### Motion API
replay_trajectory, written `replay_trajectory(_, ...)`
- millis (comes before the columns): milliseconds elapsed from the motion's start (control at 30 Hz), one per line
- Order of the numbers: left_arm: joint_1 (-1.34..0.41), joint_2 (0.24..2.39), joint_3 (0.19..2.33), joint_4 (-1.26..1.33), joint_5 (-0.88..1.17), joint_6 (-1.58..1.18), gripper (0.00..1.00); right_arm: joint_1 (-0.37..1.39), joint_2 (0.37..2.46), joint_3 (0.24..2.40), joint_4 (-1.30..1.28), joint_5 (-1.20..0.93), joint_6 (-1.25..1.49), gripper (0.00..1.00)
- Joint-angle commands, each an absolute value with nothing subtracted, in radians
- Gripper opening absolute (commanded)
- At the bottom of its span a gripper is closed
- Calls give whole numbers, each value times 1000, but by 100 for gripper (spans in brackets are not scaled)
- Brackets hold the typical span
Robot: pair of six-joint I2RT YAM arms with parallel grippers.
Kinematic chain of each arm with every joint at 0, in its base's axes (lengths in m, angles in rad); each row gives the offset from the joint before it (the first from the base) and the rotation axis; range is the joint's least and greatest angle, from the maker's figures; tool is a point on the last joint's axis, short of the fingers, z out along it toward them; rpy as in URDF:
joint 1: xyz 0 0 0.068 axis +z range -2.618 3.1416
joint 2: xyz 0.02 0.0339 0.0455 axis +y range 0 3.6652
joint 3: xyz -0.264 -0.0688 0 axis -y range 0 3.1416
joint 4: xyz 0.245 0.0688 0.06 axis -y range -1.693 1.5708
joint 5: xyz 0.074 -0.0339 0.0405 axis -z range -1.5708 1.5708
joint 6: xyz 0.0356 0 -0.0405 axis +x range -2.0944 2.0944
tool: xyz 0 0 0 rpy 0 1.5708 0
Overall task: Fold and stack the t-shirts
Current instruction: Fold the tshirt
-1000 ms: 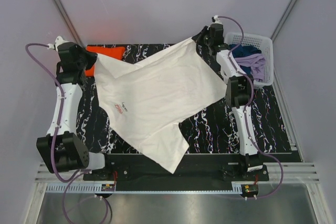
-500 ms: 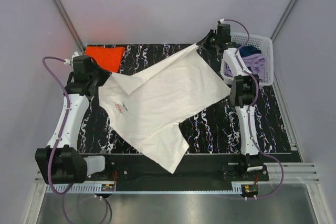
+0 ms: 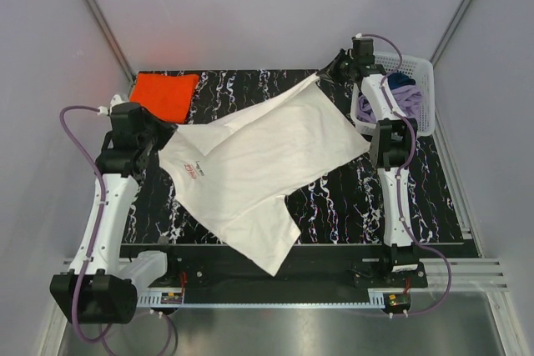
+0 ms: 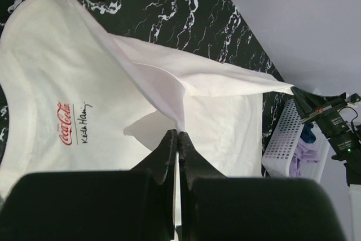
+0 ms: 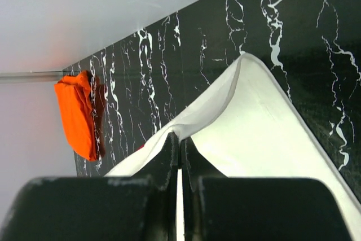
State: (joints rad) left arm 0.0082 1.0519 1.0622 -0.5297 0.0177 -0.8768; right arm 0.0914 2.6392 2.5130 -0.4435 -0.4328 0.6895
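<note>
Cloth of the white t-shirt point(image 3: 259, 156) is judged thin, light and limp. It sags between its two hold points and drapes across the bench point(image 3: 425, 206), with one part reaching the near edge. The left gripper point(image 4: 176, 134) is closed on a pinch of fabric at the shirt's left side. The right gripper point(image 5: 179, 138) is closed on an edge near the far right. Expect no stiffness; a fold probably holds only once laid flat. Take hold at hems, shoulders or corners, where the cloth bunches least. The orange t-shirt point(image 3: 164, 93) lies folded at the far left corner of the bench, near the white one.
</note>
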Motion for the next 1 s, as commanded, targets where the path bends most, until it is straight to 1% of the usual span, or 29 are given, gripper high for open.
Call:
replay_trajectory(0, 5, 1006, 1016, -541, 6, -894, 0, 91, 2546, 2498, -460, -453, 672, 0)
replay_trajectory(100, 6, 983, 979, -546, 11, -905, 0, 91, 2549, 2525, -508, -436, 629, 0)
replay_trajectory(200, -28, 971, 953, -540, 11, -920, 0, 91, 2562, 2545, -567, -413, 591, 0)
replay_trajectory(300, -43, 966, 937, -537, 8, -931, 0, 91, 2545, 2513, -586, -388, 561, 0)
replay_trajectory(400, -52, 959, 936, -543, 3, -933, 0, 91, 2530, 2493, -597, -361, 531, 0)
replay_trajectory(633, -55, 933, 945, -587, -21, -920, 0, 89, 2542, 2523, -669, -304, 445, 0)
replay_trajectory(900, -55, 914, 919, -601, -31, -916, 0, 92, 2528, 2444, -672, -296, 417, 0)
replay_trajectory(967, -55, 917, 920, -604, -28, -913, 0, 94, 2525, 2438, -669, -290, 419, 1)
